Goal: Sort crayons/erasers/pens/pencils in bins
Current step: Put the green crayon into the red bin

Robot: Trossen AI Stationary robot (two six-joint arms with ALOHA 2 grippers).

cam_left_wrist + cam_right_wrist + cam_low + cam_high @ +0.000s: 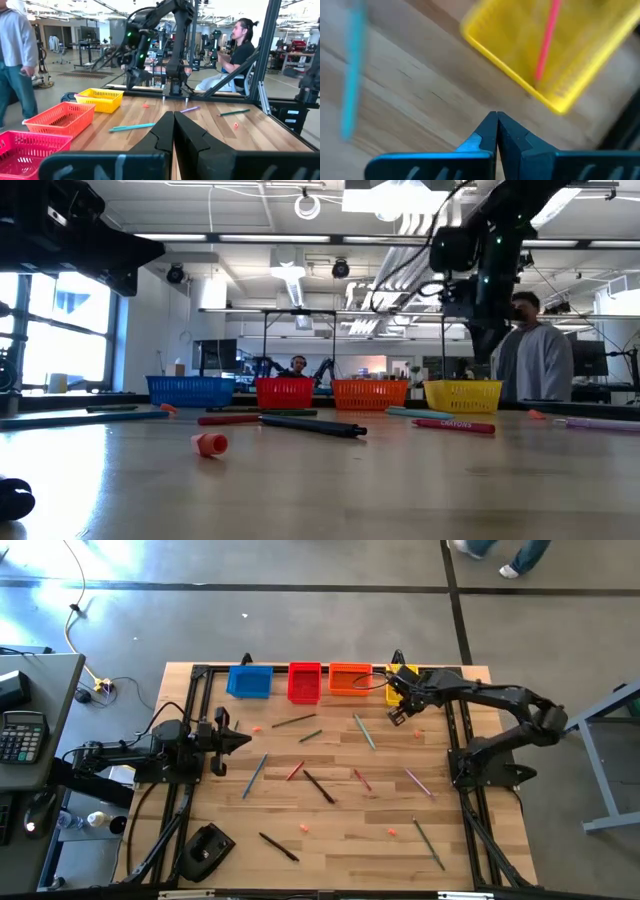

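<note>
Four bins stand in a row at the table's far edge: blue [250, 681], red [304, 682], orange [349, 679] and yellow [399, 675], the last partly under my right arm. A pink stick [546, 45] lies in the yellow bin [550, 55]. Several coloured sticks lie on the table, among them a teal one [364, 731] and a black one [318, 786]. Small pink-red erasers [304, 828] [393, 833] [210, 443] lie among them. My right gripper [496, 120] is shut and empty above the table, just near of the yellow bin [397, 715]. My left gripper [240, 738] [173, 117] is shut and empty at the left.
A black object [205, 848] sits at the near left corner. Dark frame rails [196, 700] [458, 730] run along the table's left and right sides. A person [535, 360] stands beyond the far edge behind the yellow bin [462, 393]. Another person [240, 55] sits beyond the right side.
</note>
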